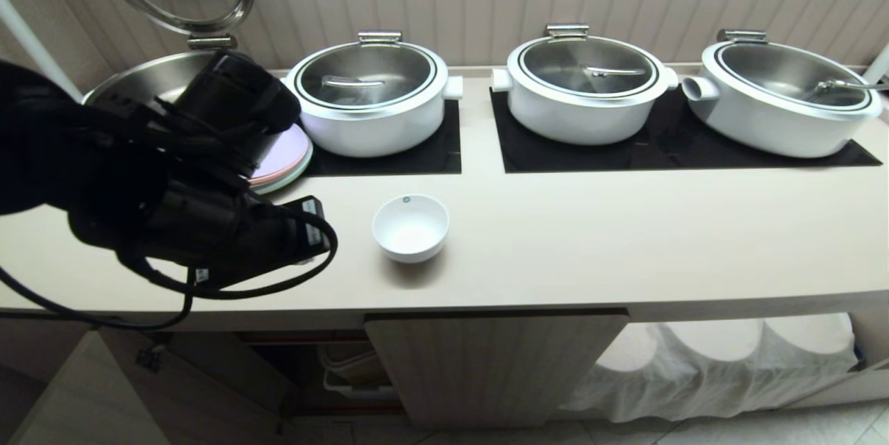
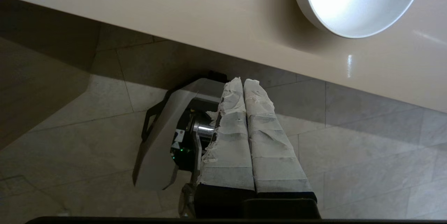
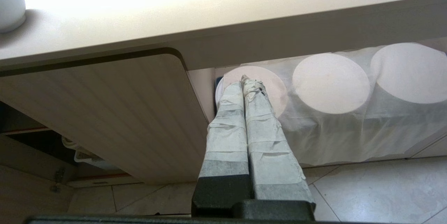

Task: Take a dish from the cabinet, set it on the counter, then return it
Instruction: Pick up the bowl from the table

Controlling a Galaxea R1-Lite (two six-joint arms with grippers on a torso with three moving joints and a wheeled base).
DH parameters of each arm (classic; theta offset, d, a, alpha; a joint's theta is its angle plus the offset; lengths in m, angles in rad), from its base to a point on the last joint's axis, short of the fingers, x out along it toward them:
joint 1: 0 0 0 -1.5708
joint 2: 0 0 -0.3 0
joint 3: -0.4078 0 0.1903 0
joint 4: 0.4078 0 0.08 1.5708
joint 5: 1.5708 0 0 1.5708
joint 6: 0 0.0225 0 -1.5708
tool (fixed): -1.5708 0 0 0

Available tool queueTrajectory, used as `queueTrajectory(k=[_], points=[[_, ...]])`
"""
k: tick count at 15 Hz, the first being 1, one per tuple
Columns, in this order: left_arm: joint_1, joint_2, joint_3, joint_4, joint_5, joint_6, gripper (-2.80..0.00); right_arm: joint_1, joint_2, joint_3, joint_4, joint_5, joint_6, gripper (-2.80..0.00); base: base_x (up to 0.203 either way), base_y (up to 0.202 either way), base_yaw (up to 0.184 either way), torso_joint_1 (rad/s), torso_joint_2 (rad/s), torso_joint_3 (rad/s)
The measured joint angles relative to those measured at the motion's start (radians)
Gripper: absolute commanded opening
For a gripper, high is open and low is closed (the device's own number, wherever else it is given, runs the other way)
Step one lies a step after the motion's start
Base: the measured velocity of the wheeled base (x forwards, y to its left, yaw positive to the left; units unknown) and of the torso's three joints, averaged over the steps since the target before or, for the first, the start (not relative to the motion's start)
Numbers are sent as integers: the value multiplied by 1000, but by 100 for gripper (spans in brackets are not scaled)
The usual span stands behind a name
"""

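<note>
The dish, a small white bowl (image 1: 410, 228), stands upright on the beige counter (image 1: 625, 237), free of both grippers. My left arm (image 1: 208, 223) hangs over the counter to the bowl's left. Seen from its wrist, the left gripper (image 2: 243, 81) is shut on nothing; its taped fingers point past the counter's front edge (image 2: 174, 11) toward the floor, and the bowl (image 2: 352, 4) lies off to one side. My right gripper (image 3: 248, 79) is parked low in front of the cabinet, shut and empty. The cabinet's fluted door (image 1: 493, 368) is closed; to its left the dark interior (image 1: 312, 362) stands open.
Three lidded white pots (image 1: 375, 94) (image 1: 587, 84) (image 1: 785, 94) sit on black panels at the back. At far left is an open pot (image 1: 139, 77) beside stacked pastel plates (image 1: 285, 153). Cloth-covered round shapes (image 1: 722, 355) fill the space under the counter's right. An open door leaf (image 1: 83, 396) juts out at lower left.
</note>
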Motion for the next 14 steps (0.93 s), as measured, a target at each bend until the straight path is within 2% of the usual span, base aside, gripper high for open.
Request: queueTrajectory(k=[3, 5, 8, 11, 14], points=[[-22, -50, 52, -29, 56, -37, -280, 0, 0, 0, 0, 0, 0, -280, 0, 0, 0, 0, 0, 0], [-27, -78, 128, -123, 85, -37, -280, 0, 0, 0, 0, 0, 0, -280, 0, 0, 0, 0, 0, 0], [-23, -112, 270, -251, 176, -32, -280, 0, 0, 0, 0, 0, 0, -280, 0, 0, 0, 0, 0, 0], [0, -149, 344, -261, 208, -20, -280, 0, 0, 0, 0, 0, 0, -280, 0, 0, 0, 0, 0, 0], [42, -179, 401, -275, 271, 19, -280, 0, 0, 0, 0, 0, 0, -280, 0, 0, 0, 0, 0, 0]])
